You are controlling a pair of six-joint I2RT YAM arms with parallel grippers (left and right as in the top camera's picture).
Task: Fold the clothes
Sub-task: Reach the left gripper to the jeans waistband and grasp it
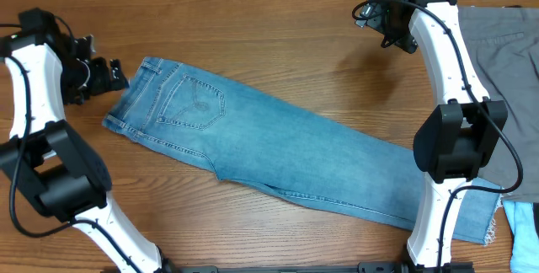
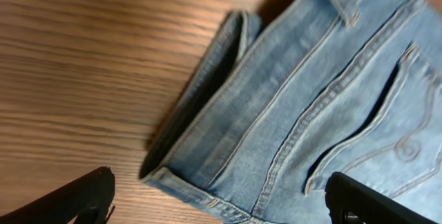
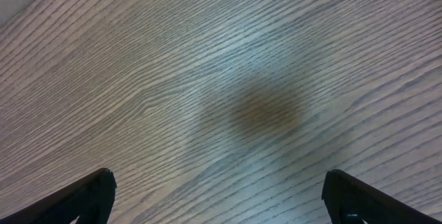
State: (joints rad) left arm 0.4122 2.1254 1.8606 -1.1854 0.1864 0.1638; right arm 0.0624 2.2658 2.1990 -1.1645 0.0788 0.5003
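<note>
Jeans: a pair of light blue, faded denim jeans (image 1: 278,151) lies flat on the brown wood-grain table (image 1: 278,45), one leg laid over the other, so it makes a single long strip.
Lie of the jeans: the strip runs on a slant, from the waistband (image 1: 126,104) at the upper left to the hems at the lower right, where the right arm's base stands in front of it.
Back pocket: a curved-stitch pocket (image 1: 195,103) faces up, just beside the waistband.
Left gripper: the black left gripper (image 1: 108,75) is at the waistband end, just beside the top corner of the jeans; it does not touch the denim.
Left fingers: spread wide apart, nothing between them; in the left wrist view the two black fingertips (image 2: 83,196) frame the folded waistband edge and the wood next to it.
Right gripper: the black right gripper (image 1: 375,16) is at the upper right, well apart from the jeans.
Right fingers: spread wide apart and empty; the right wrist view shows the fingertips (image 3: 90,196) over bare wood.
Other cloth: a grey garment (image 1: 505,62) lies at the right edge, with a pale blue piece of fabric (image 1: 524,231) in the lower right corner.
</note>
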